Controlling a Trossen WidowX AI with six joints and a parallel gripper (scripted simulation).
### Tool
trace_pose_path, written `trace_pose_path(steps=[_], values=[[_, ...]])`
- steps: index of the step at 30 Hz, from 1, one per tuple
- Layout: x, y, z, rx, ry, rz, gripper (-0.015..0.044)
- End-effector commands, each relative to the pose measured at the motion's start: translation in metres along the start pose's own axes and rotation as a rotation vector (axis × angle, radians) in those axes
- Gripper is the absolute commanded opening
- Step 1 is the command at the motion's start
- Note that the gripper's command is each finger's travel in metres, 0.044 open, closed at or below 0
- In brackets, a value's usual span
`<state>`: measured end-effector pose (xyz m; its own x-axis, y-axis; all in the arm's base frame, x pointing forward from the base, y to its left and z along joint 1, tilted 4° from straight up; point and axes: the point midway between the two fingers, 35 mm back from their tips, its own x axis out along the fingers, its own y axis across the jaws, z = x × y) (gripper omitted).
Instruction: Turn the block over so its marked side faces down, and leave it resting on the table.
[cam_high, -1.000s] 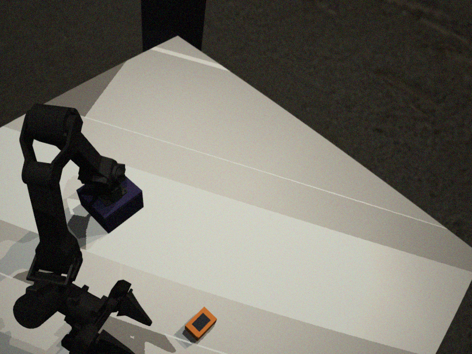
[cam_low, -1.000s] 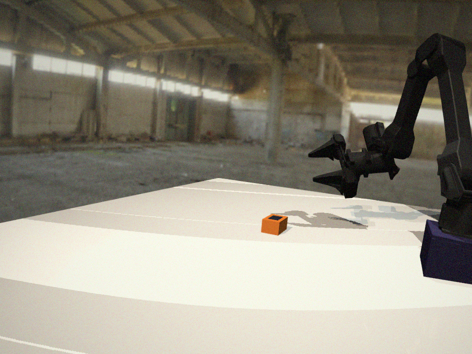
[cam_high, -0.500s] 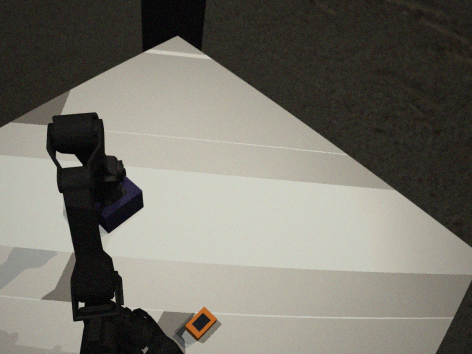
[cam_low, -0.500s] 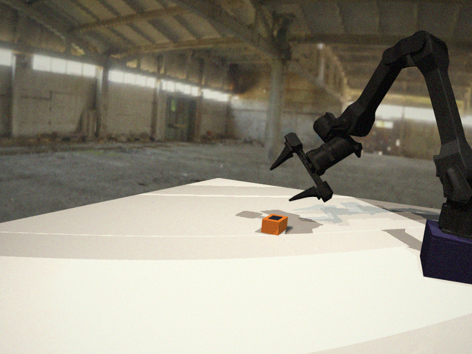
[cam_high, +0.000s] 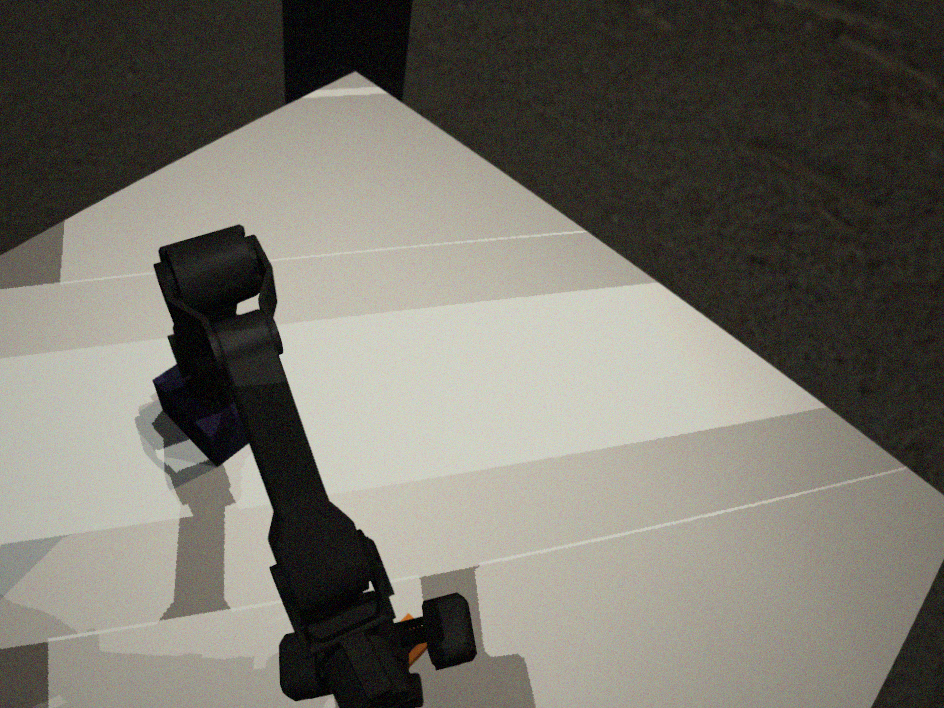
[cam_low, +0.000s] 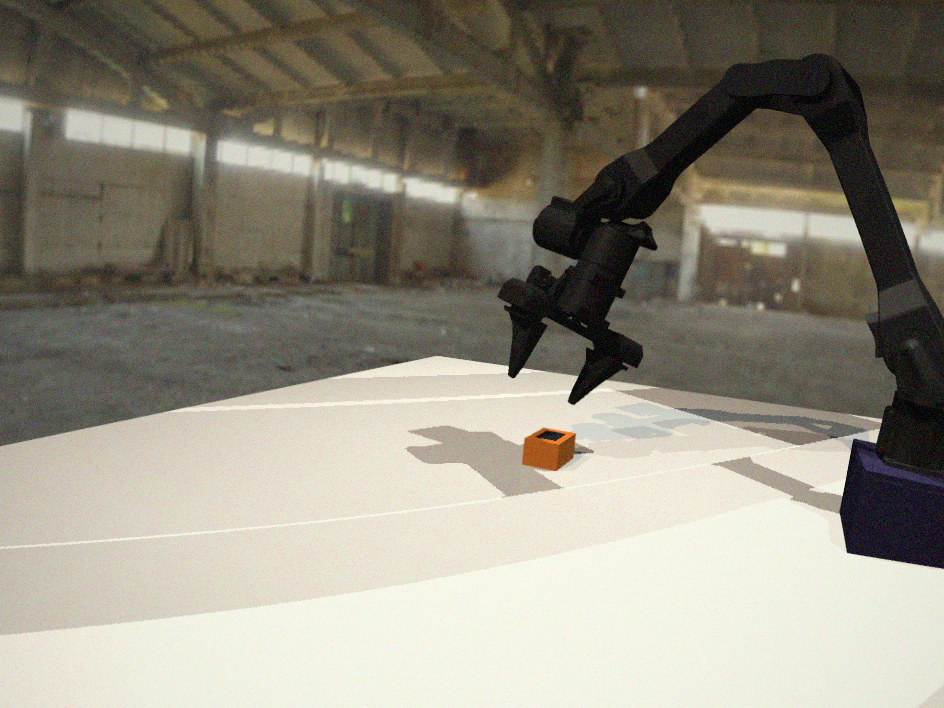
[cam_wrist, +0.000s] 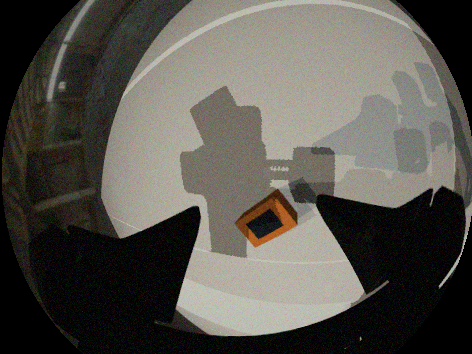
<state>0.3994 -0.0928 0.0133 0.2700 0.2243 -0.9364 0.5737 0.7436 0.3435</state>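
Observation:
The orange block rests flat on the table. Its dark rectangular mark faces up. My gripper is open and empty, tilted downward above the block. Both fingertips are clear of the block. In the wrist view the block shows between the fingers and lies turned at an angle to them. In the top view the gripper hides most of the block, and the fingertips cannot be made out.
The arm's dark purple base block stands on the table, at the right in the exterior view. The arm's shadow falls across the table around the orange block. The table's far edges show in the top and exterior views, with a dark floor beyond.

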Motion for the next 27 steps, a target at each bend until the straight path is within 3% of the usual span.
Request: trace_pose_path(steps=[1, 15, 19, 27], values=[[-0.02, 0.029, -0.035, -0.664, 0.229, -0.324, 0.044], [-0.019, 0.03, -0.034, -0.664, 0.229, -0.324, 0.044], [0.01, 0.018, -0.039, -0.664, 0.229, -0.324, 0.044], [0.025, 0.012, -0.04, -0.664, 0.229, -0.324, 0.044]])
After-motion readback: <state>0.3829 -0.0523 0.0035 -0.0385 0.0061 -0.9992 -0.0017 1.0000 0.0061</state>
